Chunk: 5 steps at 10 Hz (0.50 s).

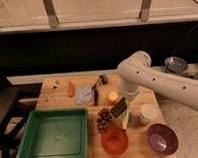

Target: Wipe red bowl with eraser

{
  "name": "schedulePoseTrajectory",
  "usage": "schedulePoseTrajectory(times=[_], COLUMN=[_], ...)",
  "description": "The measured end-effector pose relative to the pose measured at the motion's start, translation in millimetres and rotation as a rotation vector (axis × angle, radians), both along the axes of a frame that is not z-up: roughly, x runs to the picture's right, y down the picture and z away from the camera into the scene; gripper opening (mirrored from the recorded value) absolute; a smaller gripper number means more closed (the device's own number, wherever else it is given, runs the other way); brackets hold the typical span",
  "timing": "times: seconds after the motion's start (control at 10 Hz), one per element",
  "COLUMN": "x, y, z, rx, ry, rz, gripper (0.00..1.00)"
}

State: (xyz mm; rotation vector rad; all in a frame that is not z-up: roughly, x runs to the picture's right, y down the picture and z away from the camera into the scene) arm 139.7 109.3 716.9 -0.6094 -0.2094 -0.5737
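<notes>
The red bowl (115, 141) stands at the front edge of the wooden table (58, 103), left of the purple bowl (161, 138). My gripper (120, 107) hangs from the white arm (142, 76) over the middle of the table, just behind and above the red bowl. It is shut on the eraser (117, 108), a dark block with a lighter face, held tilted. The eraser is apart from the bowl.
A green tray (53, 133) fills the front left. Grapes (102, 119) lie beside the red bowl. An orange fruit (112, 97), a white cup (147, 112), a blue-grey block (84, 93), a black-handled tool (96, 91) and a carrot (70, 88) are on the table.
</notes>
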Motion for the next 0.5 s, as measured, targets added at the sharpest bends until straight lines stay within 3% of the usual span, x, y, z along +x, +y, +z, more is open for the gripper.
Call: schedulePoseTrajectory(times=[0.3, 0.5], x=[-2, -5], y=[0, -1], z=[0.0, -10.2], rx=[0.0, 0.031], ry=[-0.002, 0.018], rz=[-0.005, -0.052], gripper=[0.0, 0.0])
